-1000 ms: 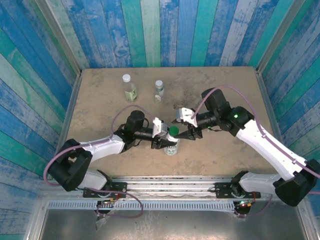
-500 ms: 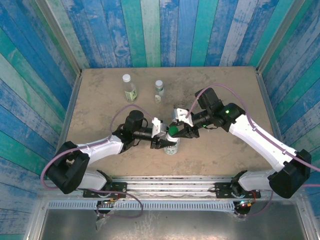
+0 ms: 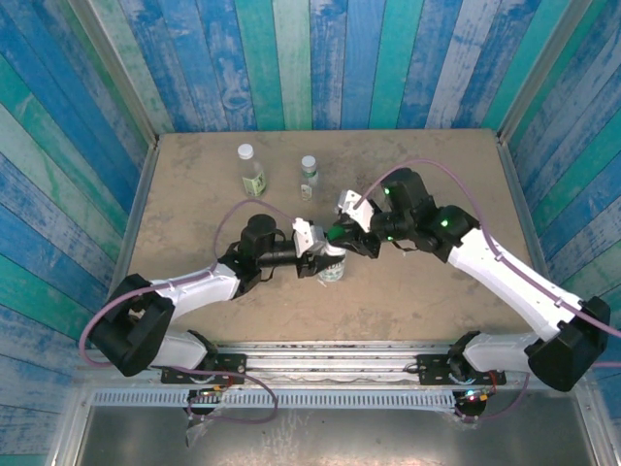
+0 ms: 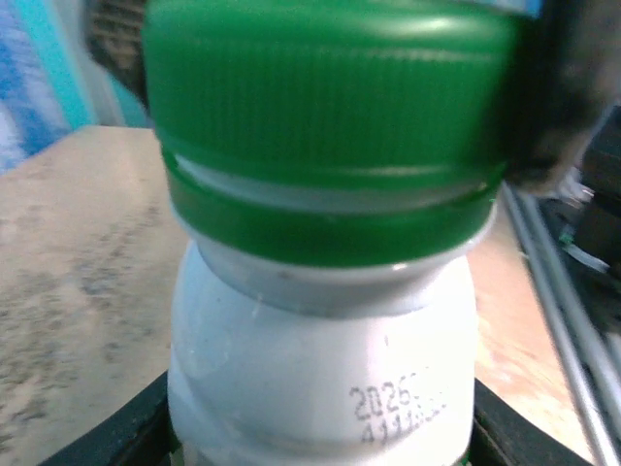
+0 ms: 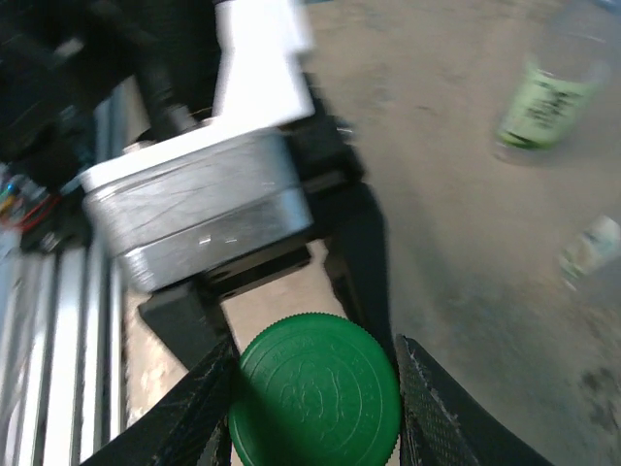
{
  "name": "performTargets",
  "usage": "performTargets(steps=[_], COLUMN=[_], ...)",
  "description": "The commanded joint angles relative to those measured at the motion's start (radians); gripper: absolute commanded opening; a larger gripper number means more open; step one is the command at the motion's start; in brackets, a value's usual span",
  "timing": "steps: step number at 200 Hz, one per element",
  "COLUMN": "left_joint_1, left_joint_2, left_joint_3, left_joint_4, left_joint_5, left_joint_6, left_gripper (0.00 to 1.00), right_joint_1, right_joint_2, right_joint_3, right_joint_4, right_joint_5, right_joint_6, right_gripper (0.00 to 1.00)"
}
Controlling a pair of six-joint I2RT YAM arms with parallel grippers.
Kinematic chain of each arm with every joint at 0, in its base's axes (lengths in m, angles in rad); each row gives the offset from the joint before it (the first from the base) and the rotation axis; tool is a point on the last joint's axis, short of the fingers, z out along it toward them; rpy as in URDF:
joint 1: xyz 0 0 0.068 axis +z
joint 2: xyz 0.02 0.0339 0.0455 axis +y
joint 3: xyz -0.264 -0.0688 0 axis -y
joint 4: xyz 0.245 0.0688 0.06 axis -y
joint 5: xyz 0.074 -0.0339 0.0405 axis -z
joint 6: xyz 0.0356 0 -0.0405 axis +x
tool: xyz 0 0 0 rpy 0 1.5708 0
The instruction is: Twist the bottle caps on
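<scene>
Left gripper [image 3: 317,262]: jaws pressed on both sides of the white bottle [image 4: 320,369].
Right gripper [image 3: 336,240]: jaws pinching the green cap [image 5: 315,393] on this bottle's neck.
Place: middle of the table [image 3: 437,175].

Both arms reach inward, grippers meeting mid-table. Left arm low, stretched forward-right; left gripper [image 3: 322,264] clamped on white bottle [image 4: 320,369] body. Right arm elbow-bent, reaching left; right gripper [image 3: 342,243] above, fingers [image 5: 441,417] pinching green cap [image 5: 315,393] sides.
</scene>
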Motion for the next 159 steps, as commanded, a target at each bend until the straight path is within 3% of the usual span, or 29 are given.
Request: performTargets(steps=[1, 14, 29, 66, 92, 112, 142, 159], left_joint_1=[0.001, 0.001, 0.001, 0.001, 0.001, 0.001, 0.001, 0.001], left_joint_2=[-0.014, 0.000, 0.015, 0.019, 0.009, 0.007, -0.001, -0.013], left_joint_3=[0.016, 0.016, 0.023, 0.021, 0.004, -0.011, -0.020, -0.018], left_joint_4=[0.170, 0.191, 0.185, 0.162, 0.147, 0.157, 0.156, 0.143], left_joint_5=[-0.199, -0.241, -0.249, -0.200, -0.168, -0.145, -0.064, 0.028], left_joint_6=[-0.051, -0.060, -0.050, -0.023, 0.004, 0.010, 0.022, 0.019], left_gripper=[0.55, 0.54, 0.54, 0.54, 0.54, 0.54, 0.55, 0.56], right_joint_1=[0.009, 0.031, 0.049, 0.056, 0.052, 0.051, 0.038, 0.016], right_joint_2=[-0.030, -0.033, -0.030, -0.010, -0.037, -0.085, -0.176, -0.237], right_joint_3=[-0.057, -0.070, -0.073, -0.053, -0.042, -0.060, -0.105, -0.135], right_joint_4=[0.090, 0.087, 0.061, 0.072, 0.126, 0.180, 0.200, 0.193], right_joint_5=[0.391, 0.544, 0.588, 0.490, 0.372, 0.295, 0.241, 0.085], right_joint_6=[0.373, 0.564, 0.673, 0.665, 0.528, 0.419, 0.256, 0.137], right_gripper=[0.21, 0.18, 0.17, 0.28, 0.51, 0.63, 0.73, 0.71])
